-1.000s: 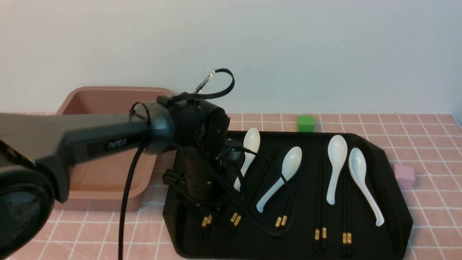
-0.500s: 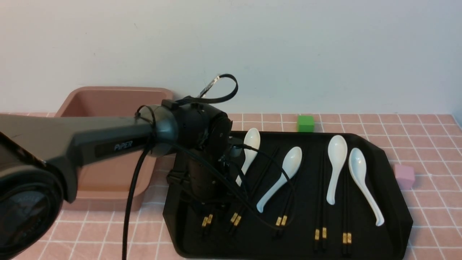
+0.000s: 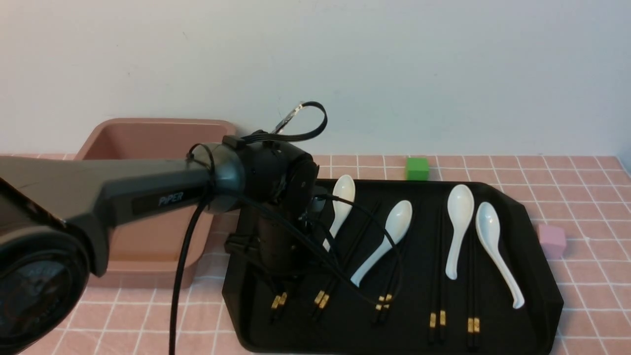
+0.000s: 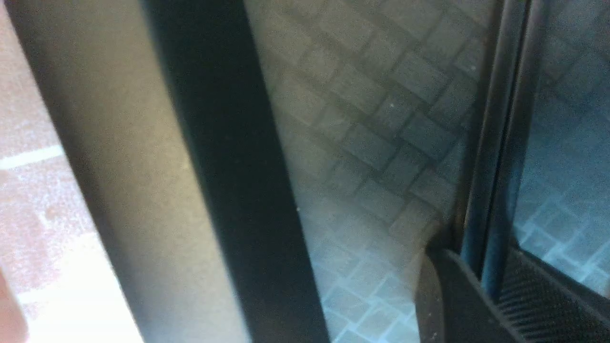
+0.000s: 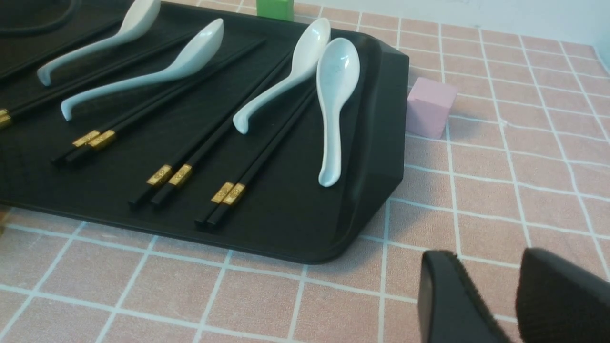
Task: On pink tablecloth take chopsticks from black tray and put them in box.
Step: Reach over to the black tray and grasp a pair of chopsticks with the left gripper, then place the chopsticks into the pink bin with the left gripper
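Chopsticks [image 3: 277,301]: leftmost thin black gold-banded pair, on flat matte black tray [image 3: 542,296].
Left jaws: narrowed from wide, now pinching that pair.
Right jaws: apart, empty.
Next: lift to deep pink plastic box [image 3: 148,122].

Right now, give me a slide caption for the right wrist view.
Open right gripper over the pink tablecloth, near the black tray of chopsticks and white spoons.

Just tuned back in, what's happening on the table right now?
The left pincer is down on the flat matte black tray, clamped on the leftmost pair of thin black gold-banded chopsticks. All five pairs lie on the tray. The right pincer hangs open over the pink grid tablecloth.
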